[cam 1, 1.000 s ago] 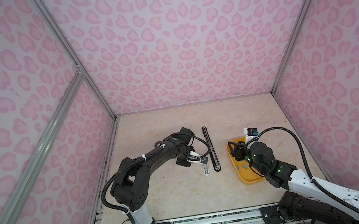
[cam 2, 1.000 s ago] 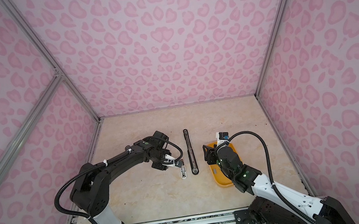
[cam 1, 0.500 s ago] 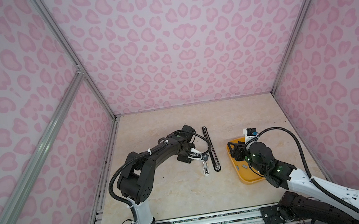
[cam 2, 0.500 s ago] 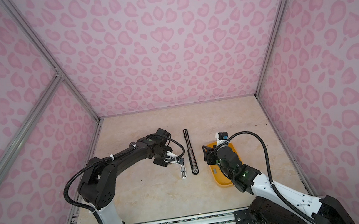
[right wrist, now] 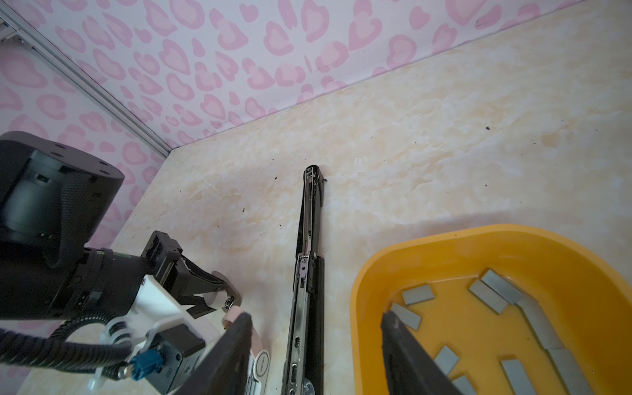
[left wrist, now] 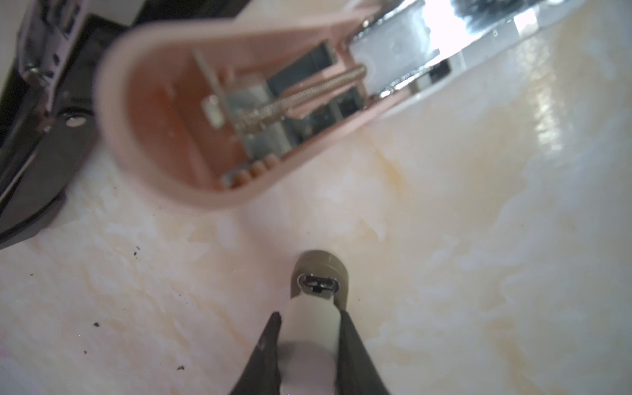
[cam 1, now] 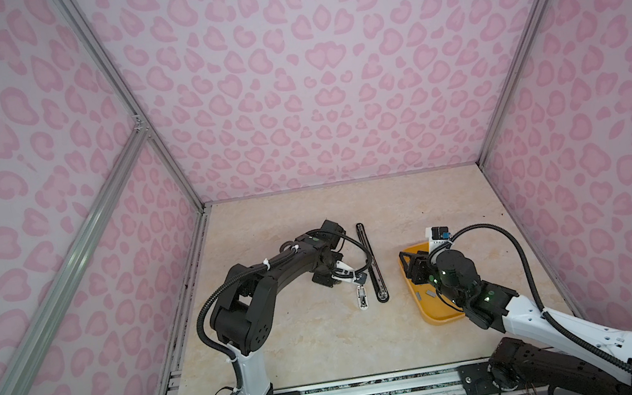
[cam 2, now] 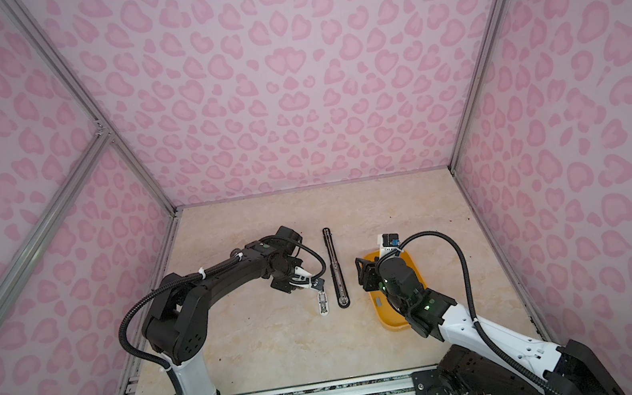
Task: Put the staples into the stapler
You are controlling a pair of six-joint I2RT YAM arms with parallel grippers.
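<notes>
**A:** From where I stood, the left gripper point(left wrist: 309, 318) had its two black fingers point(left wrist: 354, 345) pressed together on the pale rounded base of the small pink-and-white plastic stapler point(left wrist: 164, 136). The metal anvil poked out just past the tips.

**B:** And the lid?

**A:** It was flung open straight ahead of those fingertips, hollow side up. The coiled spring point(left wrist: 325, 87) and the shiny metal staple channel point(left wrist: 410, 65) ran across in front of the gripper. So I judged that the stapler's length lay more or less crosswise to the fingers.

**B:** The staples, then?

**A:** The short flat grey metal strips of staples point(right wrist: 417, 294) lay scattered at all angles in the shallow yellow plastic tray point(right wrist: 444, 246). They were right beneath and just in front of the right gripper point(right wrist: 316, 316), whose jaws stood apart with nothing between them.

**B:** So which arm should have gone for them?

**A:** The right, I'd say. It hung over the tray, while the left was well apart from it and had its grip full. From the right gripper, the open channel lay off toward the left arm's side. The long thin black metal stapler point(cam 1: 371, 262), opened out in one line, lay between the two. To my eye, that was what the move turned on. A strip would have had to cross that stapler and be turned until its length matched the channel's.

**B:** Was any strip lined up already?

**A:** I couldn't tell from there.
</notes>
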